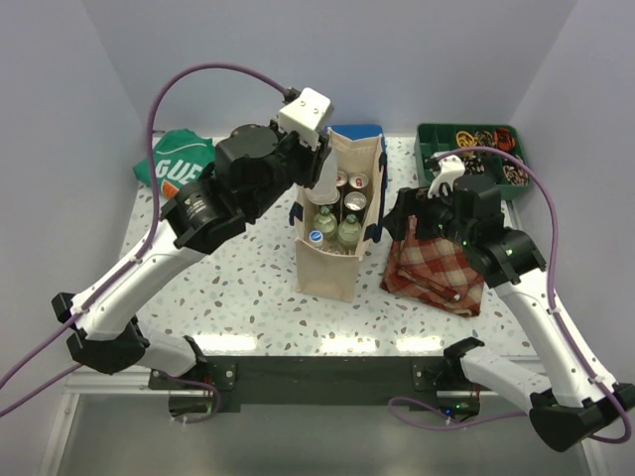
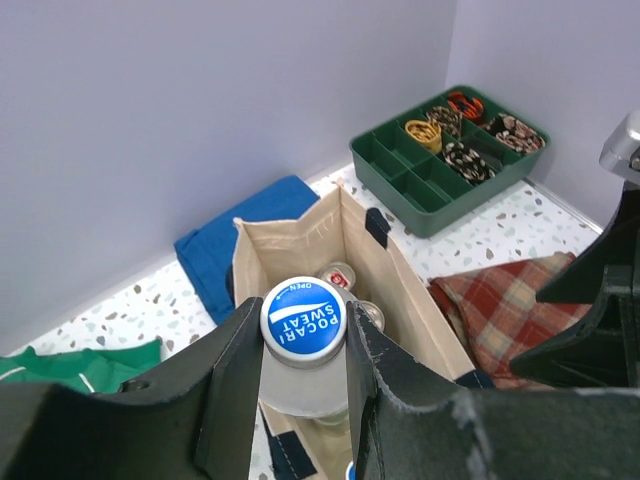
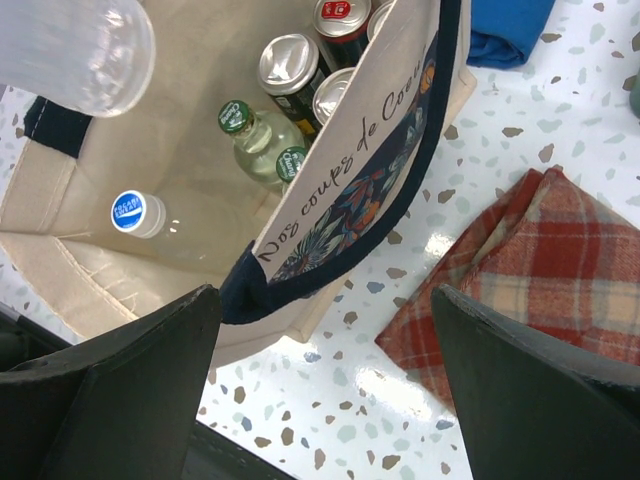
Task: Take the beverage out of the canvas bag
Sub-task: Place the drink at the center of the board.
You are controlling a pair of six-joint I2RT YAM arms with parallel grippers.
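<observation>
Plastic bottle (image 2: pixel 302 317), blue cap: clamped in left gripper (image 2: pixel 300 395) narrow jaws, held over the open canvas bag (image 1: pixel 327 270) on the worktop (image 1: pixel 248 293); right gripper (image 3: pixel 320 370) jaws wide at bag rim; lift-out step; next, likely carry sideways clear, set down
</observation>
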